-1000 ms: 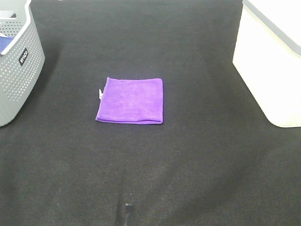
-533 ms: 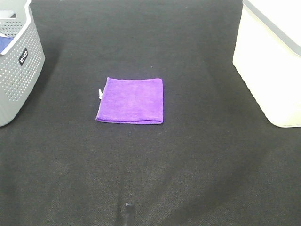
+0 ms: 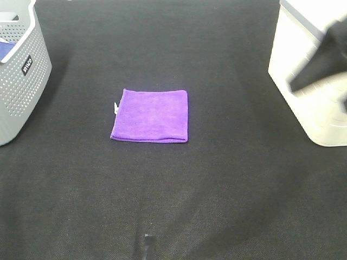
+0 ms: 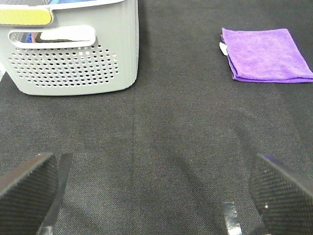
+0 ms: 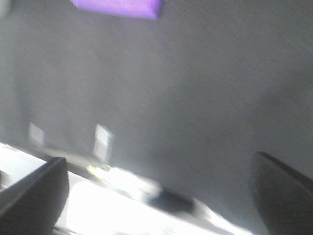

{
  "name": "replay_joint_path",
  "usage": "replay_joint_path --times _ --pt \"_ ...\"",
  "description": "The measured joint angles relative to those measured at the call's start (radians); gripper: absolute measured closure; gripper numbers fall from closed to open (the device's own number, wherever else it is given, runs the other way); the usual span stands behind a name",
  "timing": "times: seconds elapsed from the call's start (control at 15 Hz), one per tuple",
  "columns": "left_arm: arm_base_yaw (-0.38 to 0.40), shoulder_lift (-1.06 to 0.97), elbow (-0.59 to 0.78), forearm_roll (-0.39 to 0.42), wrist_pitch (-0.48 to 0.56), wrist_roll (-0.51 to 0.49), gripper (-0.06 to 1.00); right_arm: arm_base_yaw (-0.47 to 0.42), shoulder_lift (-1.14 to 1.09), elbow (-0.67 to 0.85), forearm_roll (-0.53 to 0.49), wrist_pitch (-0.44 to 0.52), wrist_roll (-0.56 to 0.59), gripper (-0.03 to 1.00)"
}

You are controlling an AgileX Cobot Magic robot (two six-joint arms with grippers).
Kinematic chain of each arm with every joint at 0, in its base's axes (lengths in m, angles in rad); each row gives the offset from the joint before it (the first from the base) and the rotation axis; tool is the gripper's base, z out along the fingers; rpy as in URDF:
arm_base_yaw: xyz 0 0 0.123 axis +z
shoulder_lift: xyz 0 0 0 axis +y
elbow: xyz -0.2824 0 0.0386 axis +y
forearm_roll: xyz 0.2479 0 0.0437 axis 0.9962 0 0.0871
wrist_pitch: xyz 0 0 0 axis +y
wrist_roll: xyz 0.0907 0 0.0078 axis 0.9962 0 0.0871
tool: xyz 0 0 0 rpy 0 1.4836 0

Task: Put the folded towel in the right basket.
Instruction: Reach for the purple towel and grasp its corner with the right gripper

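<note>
Approach stage: folded towel untouched at mid-tabletop

Grasping has not begun. The folded towel [image 3: 150,116] lies flat and square on the dark tabletop [image 3: 227,179], between the two baskets and well apart from both. The right arm [image 3: 321,60] shows only as a dark blur in front of the right basket [image 3: 303,103], nowhere near the cloth.

The right end effector [image 5: 157,196] is released, its fingers spread wide with nothing between them. Its own view is smeared, with the towel just at the frame's edge. The left end effector [image 4: 156,196] is likewise spread and empty, near the left basket [image 3: 21,81].

By my reading, the next move calls for the right arm to travel to the towel and come down over one edge. It should pinch all the layers together so the fold holds, then lift high enough to clear the basket's wall.

The grey perforated left basket holds a blue item [image 3: 5,50], and a yellow strip [image 4: 24,17] shows at its rim. The white right basket is overexposed, and its inside cannot be made out.
</note>
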Motion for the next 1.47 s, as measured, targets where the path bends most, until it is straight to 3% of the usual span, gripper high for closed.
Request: replay_joint_path --times 0.13,0.27,0.53,0.8,1.2,1.47 --pt "0.0 0.0 0.0 0.0 0.0 0.0 -0.04 0.0 0.203 -0.093 0.169 -0.048 -0.076 0.03" --pt "0.0 0.0 0.0 0.0 0.0 0.0 -0.04 0.024 0.376 -0.233 0.258 -0.068 -0.138 0.03" --pt "0.0 0.0 0.0 0.0 0.0 0.0 -0.04 0.138 0.703 -0.52 0.272 -0.08 -0.104 0.04" --pt "0.0 0.0 0.0 -0.001 0.0 0.0 -0.04 0.152 0.848 -0.693 0.271 -0.033 -0.031 0.05" --pt "0.0 0.0 0.0 -0.001 0.0 0.0 -0.04 0.152 0.939 -0.764 0.246 -0.158 0.0 0.06" --pt "0.0 0.0 0.0 -0.001 0.0 0.0 -0.04 0.152 1.109 -0.834 0.255 -0.137 0.0 0.07"
